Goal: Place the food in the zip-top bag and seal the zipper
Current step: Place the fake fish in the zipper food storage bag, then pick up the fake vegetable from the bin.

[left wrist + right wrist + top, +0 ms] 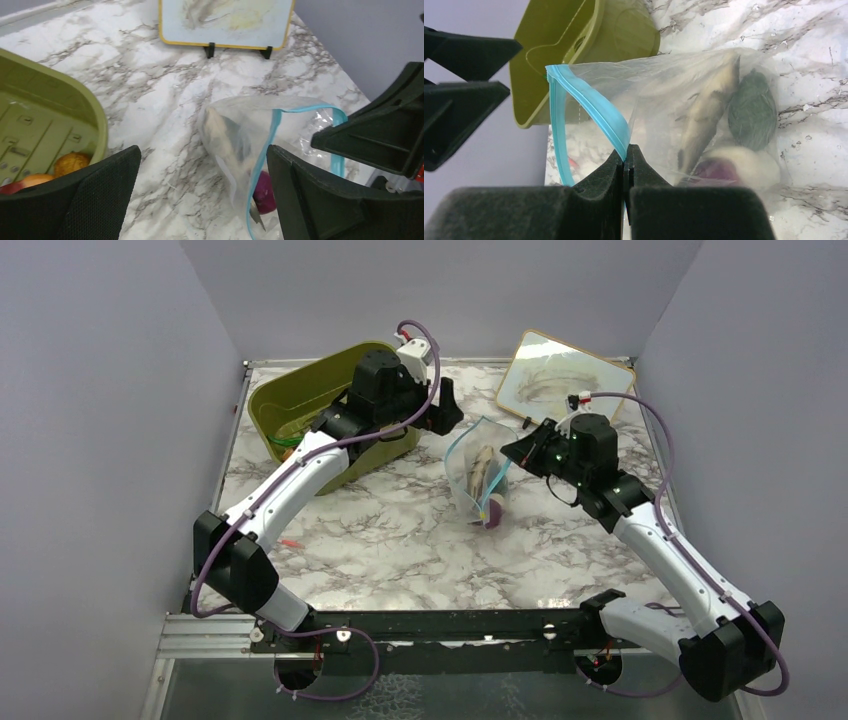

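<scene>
Right wrist: zip-top bag (664, 85) holds onion (719, 170), green vegetable (752, 110).

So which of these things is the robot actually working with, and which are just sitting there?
Part of the job:
- clear bag
- blue zipper strip, pinched in the right hand
- toy food inside the bag
- more toy food waiting in the tub

Just lying about:
- green tub itself
- framed board at the back

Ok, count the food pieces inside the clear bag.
3 show in the zip-top bag: a long tan piece in the middle, a dark green vegetable beside it, and a purple-and-white onion by the right fingers, which may hide more.
</scene>
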You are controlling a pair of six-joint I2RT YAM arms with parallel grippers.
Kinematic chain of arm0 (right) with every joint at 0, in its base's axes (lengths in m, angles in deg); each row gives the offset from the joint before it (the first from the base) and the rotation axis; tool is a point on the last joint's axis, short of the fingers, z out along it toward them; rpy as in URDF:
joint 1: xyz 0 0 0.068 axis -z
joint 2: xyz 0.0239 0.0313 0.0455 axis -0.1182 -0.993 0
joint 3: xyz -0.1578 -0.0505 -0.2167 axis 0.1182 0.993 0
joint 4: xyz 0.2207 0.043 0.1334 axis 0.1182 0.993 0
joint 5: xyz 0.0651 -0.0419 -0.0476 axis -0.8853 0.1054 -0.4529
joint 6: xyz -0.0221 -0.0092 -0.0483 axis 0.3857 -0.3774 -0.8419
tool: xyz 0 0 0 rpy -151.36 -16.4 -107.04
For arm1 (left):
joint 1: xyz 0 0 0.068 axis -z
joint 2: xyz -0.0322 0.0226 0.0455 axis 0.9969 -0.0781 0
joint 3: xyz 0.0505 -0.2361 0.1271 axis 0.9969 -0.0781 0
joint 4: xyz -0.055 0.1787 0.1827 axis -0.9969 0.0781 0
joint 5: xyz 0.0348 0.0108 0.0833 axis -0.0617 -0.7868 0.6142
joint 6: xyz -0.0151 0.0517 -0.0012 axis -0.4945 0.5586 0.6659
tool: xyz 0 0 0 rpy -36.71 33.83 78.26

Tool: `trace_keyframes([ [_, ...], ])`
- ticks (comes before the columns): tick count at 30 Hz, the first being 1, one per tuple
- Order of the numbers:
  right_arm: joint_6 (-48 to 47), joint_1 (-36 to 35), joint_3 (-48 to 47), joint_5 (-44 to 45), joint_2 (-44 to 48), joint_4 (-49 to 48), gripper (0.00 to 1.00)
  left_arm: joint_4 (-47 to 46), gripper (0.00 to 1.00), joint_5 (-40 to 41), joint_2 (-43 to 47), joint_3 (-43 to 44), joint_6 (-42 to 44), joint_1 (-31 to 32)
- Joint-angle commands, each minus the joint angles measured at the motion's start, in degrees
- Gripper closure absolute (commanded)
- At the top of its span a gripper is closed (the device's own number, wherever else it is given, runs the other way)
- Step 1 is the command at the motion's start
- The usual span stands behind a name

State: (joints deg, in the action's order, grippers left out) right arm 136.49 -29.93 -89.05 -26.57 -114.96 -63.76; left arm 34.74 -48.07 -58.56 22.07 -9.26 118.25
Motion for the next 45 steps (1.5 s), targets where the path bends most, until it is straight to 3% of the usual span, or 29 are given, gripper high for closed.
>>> trace_keyframes([
  [1,-3.97,0.29,1.31,-2.25,0.86,-3.61,0.99,3.70,0.00,8.06,-0.55,2.86,4.21,-1.55],
  [14,-11.20,0.28,2.47,-5.77,1.95,-5.70,0.99,6.37,0.02,16.78,-3.38,3.54,5.68,-9.93],
  [22,-10.62,0.29,6.52,-5.31,5.62,-4.77,0.99,7.31,0.05,34.72,-8.04,4.13,7.67,-11.81],
  [31,-14.08,0.28,11.84,-4.16,11.46,-4.03,0.99,6.57,0.10,44.98,-20.03,8.80,11.02,-12.36],
  [38,-14.50,0.28,9.23,-2.38,7.37,-0.87,0.99,6.39,0.11,49.07,-23.98,10.88,11.11,-14.08],
  [45,-15.12,0.31,5.10,-5.76,-0.26,-2.88,0.99,6.28,0.16,47.80,-25.37,9.99,9.91,-18.69],
])
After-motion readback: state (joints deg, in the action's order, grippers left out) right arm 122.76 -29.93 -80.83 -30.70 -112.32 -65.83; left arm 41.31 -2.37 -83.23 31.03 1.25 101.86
